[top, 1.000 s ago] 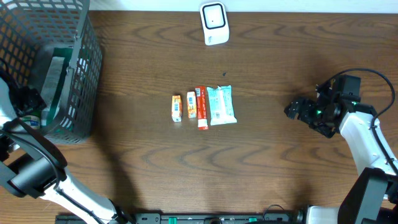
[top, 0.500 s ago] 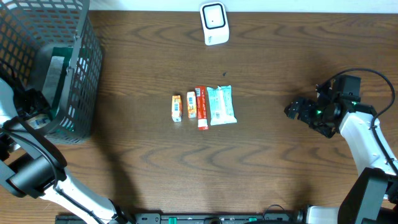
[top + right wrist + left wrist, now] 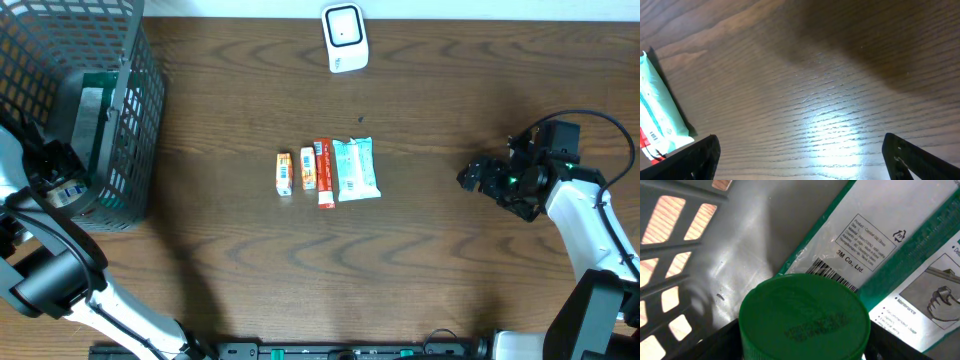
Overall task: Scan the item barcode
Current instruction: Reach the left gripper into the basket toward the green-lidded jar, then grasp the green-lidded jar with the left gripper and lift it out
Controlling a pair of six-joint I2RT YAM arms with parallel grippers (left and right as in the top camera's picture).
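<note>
**Green-capped container (image 3: 805,317) at the left gripper, scan not begun**

The green-capped container sits right between the fingers of the left gripper (image 3: 60,183), down inside the grey basket (image 3: 130,110). In the left wrist view its lid fills the space between the two dark finger bases. The jaws stand wide around it, but whether they are actually pressing on it cannot be told. Just beyond the cap lies a flat green-and-white package (image 3: 875,235) with a printed label and a barcode of its own. No barcode on the container itself shows in any view.

The white scanner (image 3: 343,38) stands well apart from both grippers, at the far edge of the table (image 3: 250,270), off to the left gripper's right. The right gripper (image 3: 800,150) hovers over bare wood with its jaws spread wide and nothing between them. A teal packet (image 3: 356,169) lies off to its left, next to a red tube (image 3: 323,172) and two small orange boxes (image 3: 296,171) in a row at mid-table.

By my reading, the task is at its start. At most the item has been reached, perhaps grasped. What remains is to lift it clear of the basket, carry it to the scanner and turn its barcode toward the scanner's face.
</note>
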